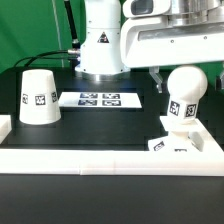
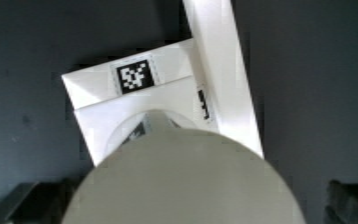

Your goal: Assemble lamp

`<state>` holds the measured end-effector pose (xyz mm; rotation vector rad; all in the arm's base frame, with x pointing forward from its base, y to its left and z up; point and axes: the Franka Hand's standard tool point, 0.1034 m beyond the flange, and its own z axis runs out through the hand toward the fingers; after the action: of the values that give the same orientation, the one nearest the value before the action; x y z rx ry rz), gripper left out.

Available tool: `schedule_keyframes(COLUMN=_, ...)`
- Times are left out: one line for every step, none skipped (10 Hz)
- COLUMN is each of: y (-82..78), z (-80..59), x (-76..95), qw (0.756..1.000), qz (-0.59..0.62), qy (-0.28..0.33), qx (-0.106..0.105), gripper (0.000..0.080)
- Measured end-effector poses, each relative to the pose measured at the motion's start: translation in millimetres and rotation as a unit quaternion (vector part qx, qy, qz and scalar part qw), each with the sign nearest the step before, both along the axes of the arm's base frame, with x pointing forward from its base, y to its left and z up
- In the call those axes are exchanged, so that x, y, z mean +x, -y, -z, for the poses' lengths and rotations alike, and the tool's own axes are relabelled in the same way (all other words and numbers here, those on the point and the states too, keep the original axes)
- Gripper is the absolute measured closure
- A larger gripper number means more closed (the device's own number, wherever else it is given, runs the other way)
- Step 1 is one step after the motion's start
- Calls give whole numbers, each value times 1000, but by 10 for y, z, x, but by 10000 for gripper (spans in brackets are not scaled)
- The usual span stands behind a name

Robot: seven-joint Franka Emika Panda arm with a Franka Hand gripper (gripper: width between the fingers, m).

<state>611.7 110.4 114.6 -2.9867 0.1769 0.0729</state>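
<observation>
The white round-headed bulb (image 1: 183,97) stands upright on the flat square base (image 1: 172,146) at the exterior view's right, close to the white front rail. My gripper (image 1: 184,76) is open, its dark fingers on either side of the bulb's head with a gap on each side. In the wrist view the bulb head (image 2: 172,170) fills the foreground between the fingers of the gripper (image 2: 197,202). The base (image 2: 108,105) with its tag lies beneath it. The cone shade (image 1: 38,97) stands wide end down at the exterior view's left, far from the gripper.
The marker board (image 1: 100,99) lies flat mid-table in front of the arm's pedestal (image 1: 100,55). A white raised rail (image 1: 100,158) runs along the table's front edge and shows beside the base in the wrist view (image 2: 220,60).
</observation>
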Motion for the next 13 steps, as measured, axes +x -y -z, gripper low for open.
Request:
schedule_keyframes(y=7, z=-1, x=2, qw=999, qz=-52, qy=8, qx=1, gripper=101)
schedule_keyframes(y=11, z=-4, x=10, qw=996, qz=-90, qy=15, qx=-3, gripper=101)
schedule_keyframes(y=14, z=-6, x=14, qw=992, qz=-126, qy=21, qx=-7, gripper=101)
schedule_keyframes(y=21, z=-8, x=22, qw=984, qz=-177, qy=29, qx=-11, gripper=101)
schedule_keyframes(y=26, z=-10, x=32, qw=974, qz=-225, qy=38, qx=-11, gripper=101)
schedule_keyframes(y=29, z=-14, x=46, qw=962, qz=-270, qy=47, qx=-12, gripper=101)
schedule_keyframes(y=39, z=-16, x=54, qw=944, qz=-324, qy=54, qx=-15, gripper=101)
schedule_keyframes(y=41, z=-21, x=72, qw=929, qz=-364, qy=63, qx=-19, gripper=101)
schedule_keyframes(y=44, z=-27, x=91, qw=915, qz=-396, qy=69, qx=-23, gripper=101)
schedule_keyframes(y=59, z=-27, x=92, qw=900, qz=-430, qy=72, qx=-26, gripper=101)
schedule_keyframes(y=82, z=-27, x=96, qw=882, qz=-464, qy=75, qx=-25, gripper=101)
schedule_keyframes(y=100, z=-26, x=99, qw=870, qz=-486, qy=78, qx=-24, gripper=101)
schedule_keyframes(y=103, z=-25, x=98, qw=861, qz=-502, qy=78, qx=-25, gripper=101)
